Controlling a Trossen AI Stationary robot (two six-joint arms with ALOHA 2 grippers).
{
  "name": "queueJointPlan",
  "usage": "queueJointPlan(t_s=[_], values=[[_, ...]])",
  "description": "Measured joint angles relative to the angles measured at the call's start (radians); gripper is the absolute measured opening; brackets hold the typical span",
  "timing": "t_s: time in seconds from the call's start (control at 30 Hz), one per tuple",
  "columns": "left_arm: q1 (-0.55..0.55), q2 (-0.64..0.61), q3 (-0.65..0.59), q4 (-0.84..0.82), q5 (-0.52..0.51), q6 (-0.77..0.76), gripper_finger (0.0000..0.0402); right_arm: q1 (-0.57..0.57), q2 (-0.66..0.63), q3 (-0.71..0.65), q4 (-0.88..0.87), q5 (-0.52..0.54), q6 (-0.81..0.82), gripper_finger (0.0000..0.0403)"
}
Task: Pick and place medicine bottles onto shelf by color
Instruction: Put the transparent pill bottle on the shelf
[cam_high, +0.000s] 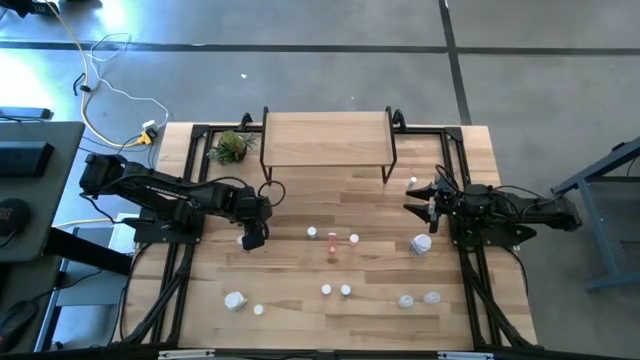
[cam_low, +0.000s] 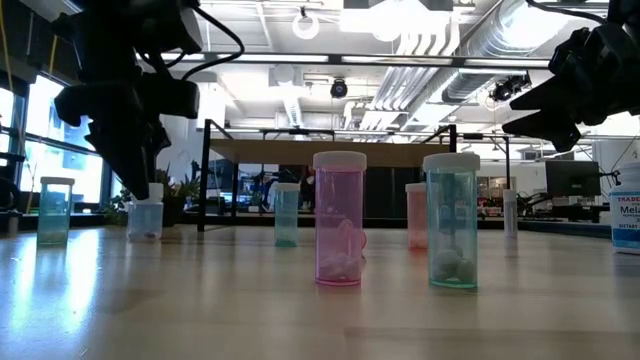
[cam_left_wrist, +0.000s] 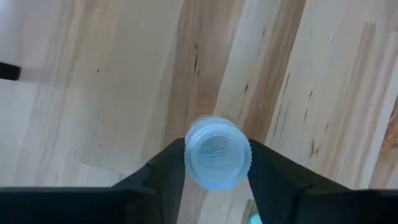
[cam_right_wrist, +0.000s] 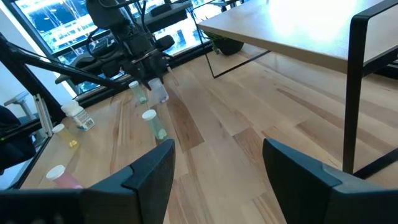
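Note:
A small clear medicine bottle with a pale ribbed cap (cam_left_wrist: 217, 160) stands on the table's left half (cam_high: 243, 241). My left gripper (cam_high: 251, 236) reaches down over it and is shut on it. Several other capped bottles stand across the middle and near side, among them a pink one (cam_low: 339, 232) and a green one (cam_low: 452, 235). The shelf (cam_high: 325, 140) stands on its black legs at the far middle, its board bare. My right gripper (cam_high: 414, 197) waits open at the right side, above the table, with nothing between its fingers (cam_right_wrist: 217, 180). My left gripper pinches the clear bottle by the ribbed side of its cap (cam_left_wrist: 247, 163), one finger on each side. The fingers (cam_left_wrist: 163, 174) come from above, pointing steeply down. The bottle stands upright with its base on the table (cam_low: 145, 236).
A small green plant (cam_high: 230, 147) sits left of the shelf. A larger white bottle (cam_high: 421, 244) stands near my right gripper, another (cam_high: 235, 300) at the near left. Black frame rails run along both table sides. Bare wood lies between the shelf and the bottles.

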Motion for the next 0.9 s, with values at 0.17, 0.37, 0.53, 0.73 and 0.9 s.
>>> queueJointPlan(t_s=[0.17, 0.37, 0.53, 0.73, 0.9], values=[[0.0, -0.001, 0.0, 0.001, 0.003, -0.001, 0.0122, 0.0, 0.0, 0.0, 0.0, 0.0, 0.0, 0.0234], [0.005, -0.001, 0.038, -0.015, 0.059, -0.034, 0.0142, 0.0, 0.0, 0.0, 0.0, 0.0, 0.0, 0.0234], [0.023, -0.001, 0.15, -0.078, 0.059, -0.037, 0.0134, 0.0, 0.0, 0.0, 0.0, 0.0, 0.0, 0.0234], [0.072, -0.001, 0.318, -0.194, 0.053, 0.0, 0.0133, 0.0, 0.0, 0.0, 0.0, 0.0, 0.0, 0.0234], [0.137, -0.001, 0.46, -0.258, 0.005, 0.064, 0.0135, 0.0, 0.0, 0.0, 0.0, 0.0, 0.0, 0.0234]])
